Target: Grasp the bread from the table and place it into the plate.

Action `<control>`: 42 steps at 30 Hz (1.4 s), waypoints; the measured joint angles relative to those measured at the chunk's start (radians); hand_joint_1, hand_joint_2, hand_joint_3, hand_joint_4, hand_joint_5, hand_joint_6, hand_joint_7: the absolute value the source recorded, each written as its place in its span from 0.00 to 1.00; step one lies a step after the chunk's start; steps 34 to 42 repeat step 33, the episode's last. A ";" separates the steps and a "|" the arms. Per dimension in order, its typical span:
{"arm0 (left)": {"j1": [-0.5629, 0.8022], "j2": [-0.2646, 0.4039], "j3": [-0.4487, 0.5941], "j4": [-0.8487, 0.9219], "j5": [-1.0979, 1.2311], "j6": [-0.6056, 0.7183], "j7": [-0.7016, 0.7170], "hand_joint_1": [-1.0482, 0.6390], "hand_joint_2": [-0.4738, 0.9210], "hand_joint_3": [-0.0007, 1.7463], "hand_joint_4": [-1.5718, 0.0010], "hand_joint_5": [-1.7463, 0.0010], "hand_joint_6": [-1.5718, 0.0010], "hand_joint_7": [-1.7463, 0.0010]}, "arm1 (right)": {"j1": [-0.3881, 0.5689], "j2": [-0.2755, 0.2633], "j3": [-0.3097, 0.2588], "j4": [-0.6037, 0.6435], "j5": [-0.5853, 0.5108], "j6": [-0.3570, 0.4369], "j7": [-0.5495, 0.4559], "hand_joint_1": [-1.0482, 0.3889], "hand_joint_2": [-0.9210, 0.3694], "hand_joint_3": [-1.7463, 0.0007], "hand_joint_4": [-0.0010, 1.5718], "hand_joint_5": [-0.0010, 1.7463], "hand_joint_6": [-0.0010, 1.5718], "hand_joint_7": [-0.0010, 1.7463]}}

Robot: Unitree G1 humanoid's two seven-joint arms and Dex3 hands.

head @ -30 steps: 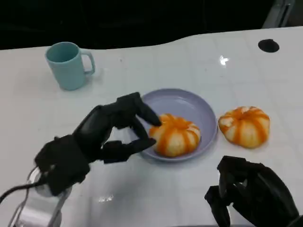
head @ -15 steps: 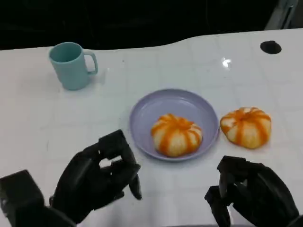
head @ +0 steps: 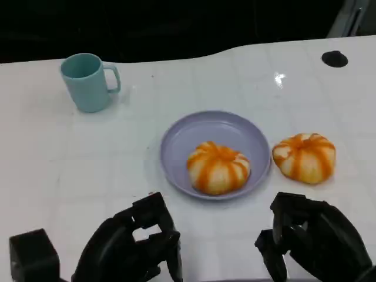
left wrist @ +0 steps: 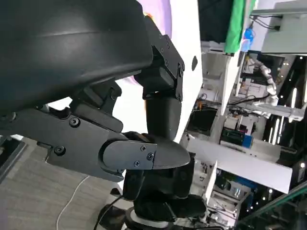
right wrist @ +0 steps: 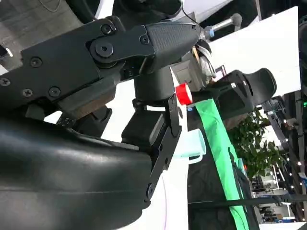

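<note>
One bread (head: 218,167) already sits in the purple plate (head: 194,130); a second bread (head: 304,156) lies on the table (head: 70,158) just beside its rim. Left hand (head: 132,247) and right hand (head: 311,241) hover low, fingers curled, holding nothing; that second one remains.

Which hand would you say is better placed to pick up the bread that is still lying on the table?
Probably the right hand. The bread on the table lies just right of the plate, almost directly ahead of that hand. The left hand sits lower left and would have to reach across the plate.
</note>
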 measured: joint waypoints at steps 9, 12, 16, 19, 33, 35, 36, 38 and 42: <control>-0.014 -0.004 0.042 0.015 -0.030 0.016 -0.031 0.27 1.00 0.22 0.46 0.00 0.59 0.00 | -0.011 0.007 0.000 0.037 0.000 -0.021 0.003 0.06 0.00 0.85 0.77 0.93 0.66 0.85; -0.016 -0.005 0.056 0.017 -0.041 0.021 -0.037 0.27 1.00 0.22 0.45 0.00 0.59 0.00 | -0.013 0.009 0.001 0.041 -0.004 -0.028 0.004 0.06 0.00 0.84 0.77 0.94 0.66 0.86; -0.029 -0.006 0.065 0.036 -0.048 0.025 -0.047 0.26 1.00 0.20 0.46 0.00 0.60 0.00 | -0.022 0.014 0.002 0.050 -0.013 -0.029 -0.001 0.06 0.00 0.85 0.76 0.94 0.66 0.86; -0.040 -0.006 0.069 0.045 -0.053 0.036 -0.059 0.27 1.00 0.20 0.46 0.00 0.60 0.00 | -0.030 0.017 0.002 0.057 -0.016 -0.029 -0.004 0.06 0.00 0.84 0.76 0.95 0.65 0.86; -0.048 -0.021 0.069 0.088 -0.047 0.015 -0.101 0.24 1.00 0.17 0.45 0.00 0.59 0.00 | -0.042 0.019 0.001 0.083 -0.019 -0.042 -0.002 0.05 0.00 0.85 0.76 0.95 0.65 0.87; -0.048 -0.021 0.069 0.088 -0.047 0.015 -0.101 0.24 1.00 0.17 0.45 0.00 0.59 0.00 | -0.042 0.019 0.001 0.083 -0.019 -0.042 -0.002 0.05 0.00 0.85 0.76 0.95 0.65 0.87; -0.048 -0.021 0.069 0.088 -0.047 0.015 -0.101 0.24 1.00 0.17 0.45 0.00 0.59 0.00 | -0.042 0.019 0.001 0.083 -0.019 -0.042 -0.002 0.05 0.00 0.85 0.76 0.95 0.65 0.87; -0.048 -0.021 0.069 0.088 -0.047 0.015 -0.101 0.24 1.00 0.17 0.45 0.00 0.59 0.00 | -0.042 0.019 0.001 0.083 -0.019 -0.042 -0.002 0.05 0.00 0.85 0.76 0.95 0.65 0.87; -0.048 -0.021 0.069 0.088 -0.047 0.015 -0.101 0.24 1.00 0.17 0.45 0.00 0.59 0.00 | -0.042 0.019 0.001 0.083 -0.019 -0.042 -0.002 0.05 0.00 0.85 0.76 0.95 0.65 0.87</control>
